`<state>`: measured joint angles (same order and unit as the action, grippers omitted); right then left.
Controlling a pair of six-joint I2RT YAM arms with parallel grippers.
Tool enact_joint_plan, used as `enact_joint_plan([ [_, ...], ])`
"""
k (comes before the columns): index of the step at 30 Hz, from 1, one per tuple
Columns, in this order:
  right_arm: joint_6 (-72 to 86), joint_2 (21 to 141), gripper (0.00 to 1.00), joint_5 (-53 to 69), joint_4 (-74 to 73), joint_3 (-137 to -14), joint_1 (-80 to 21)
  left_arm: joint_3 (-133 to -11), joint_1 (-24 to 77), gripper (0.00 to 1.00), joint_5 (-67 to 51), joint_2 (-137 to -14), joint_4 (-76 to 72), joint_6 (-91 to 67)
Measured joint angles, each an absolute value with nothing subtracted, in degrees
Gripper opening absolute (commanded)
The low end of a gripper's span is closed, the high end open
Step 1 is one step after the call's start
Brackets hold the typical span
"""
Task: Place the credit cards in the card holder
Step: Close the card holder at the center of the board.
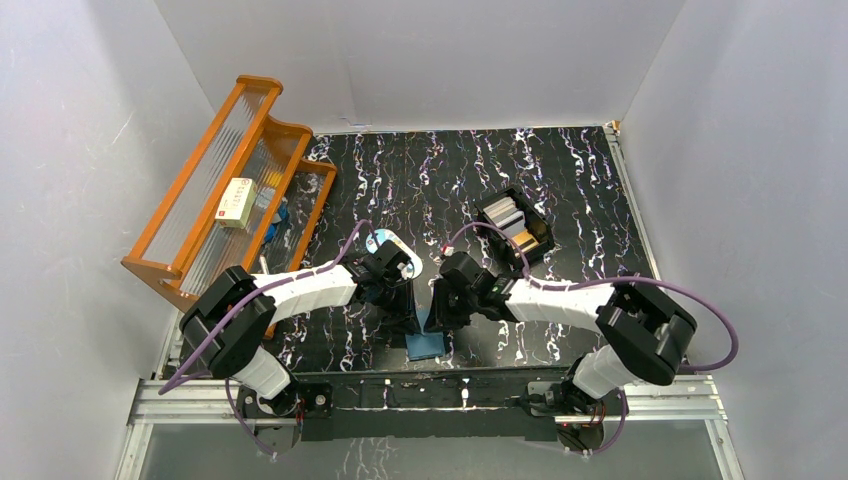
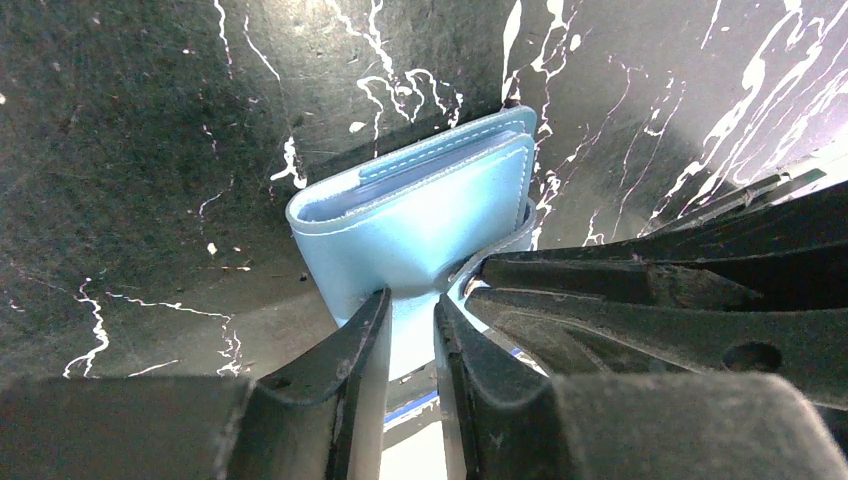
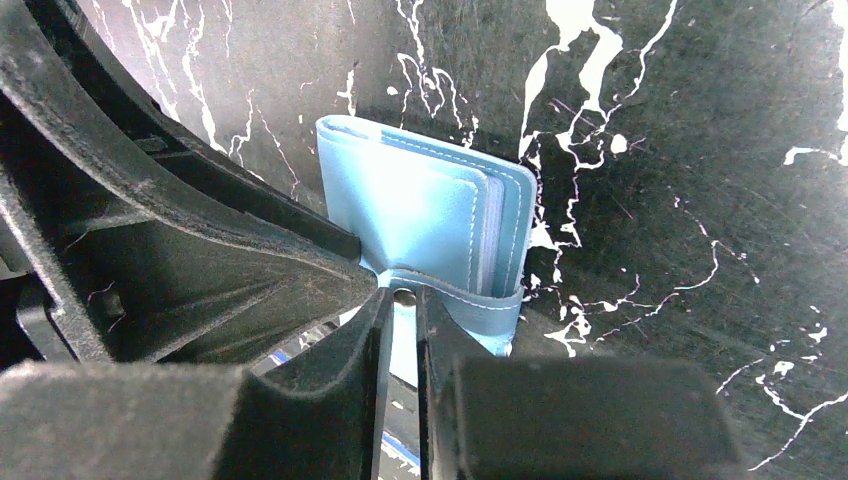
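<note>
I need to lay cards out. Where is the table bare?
Bare: the far middle of the table, between the orange rack and the black box, and right of that box. Crowded: near centre, where the left gripper and right gripper pinch the card holder.

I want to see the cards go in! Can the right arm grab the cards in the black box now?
Probably not yet. The right gripper is shut on the card holder, so it's busy. The black box with the cards sits open-topped nearby, with nothing between.
</note>
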<state>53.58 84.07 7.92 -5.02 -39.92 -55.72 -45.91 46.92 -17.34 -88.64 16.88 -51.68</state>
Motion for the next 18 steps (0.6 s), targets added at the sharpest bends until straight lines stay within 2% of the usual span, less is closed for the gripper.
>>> enact_joint_plan([
  [18,51.70,88.58,0.19,1.74,-12.10,-47.37,-60.20,-45.76,46.15,0.20,-13.69,-81.52,19.51,-53.63],
])
